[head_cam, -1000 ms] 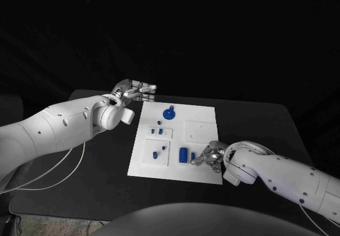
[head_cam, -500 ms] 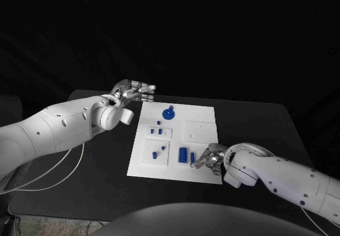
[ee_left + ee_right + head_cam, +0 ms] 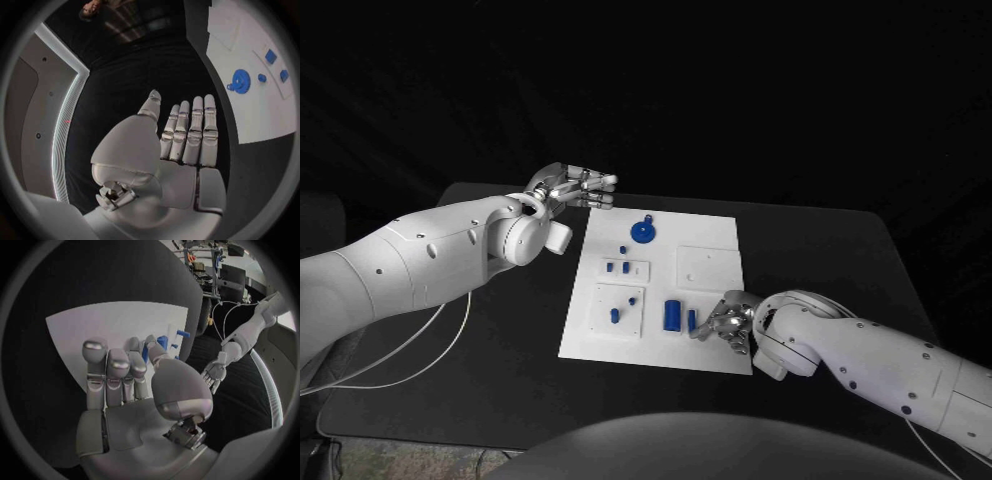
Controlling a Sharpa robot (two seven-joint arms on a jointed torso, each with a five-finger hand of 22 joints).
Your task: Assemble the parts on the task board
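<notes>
The white task board (image 3: 711, 345) lies mid-table. On it are a blue gear (image 3: 643, 231), several small blue parts (image 3: 619, 267), a blue block (image 3: 672, 315) and a slim blue piece (image 3: 691, 320). My right hand (image 3: 724, 320) sits low over the board's near right part, its fingertips right at the slim piece. In the right wrist view a blue piece (image 3: 146, 353) shows between the thumb and a finger of that hand (image 3: 125, 375); whether it is pinched is unclear. My left hand (image 3: 574, 187) hovers off the board's far left corner, fingers straight (image 3: 187, 135), holding nothing. The gear (image 3: 239, 81) lies to the right of it.
The black table (image 3: 819, 250) has bare room to the right of the board and along its left side (image 3: 516, 320). White cables (image 3: 437, 340) hang by my left arm near the table's left edge.
My right hand has shifted slightly toward the board's near edge, closer to the slim blue piece. The left hand and the parts have stayed where they were.
</notes>
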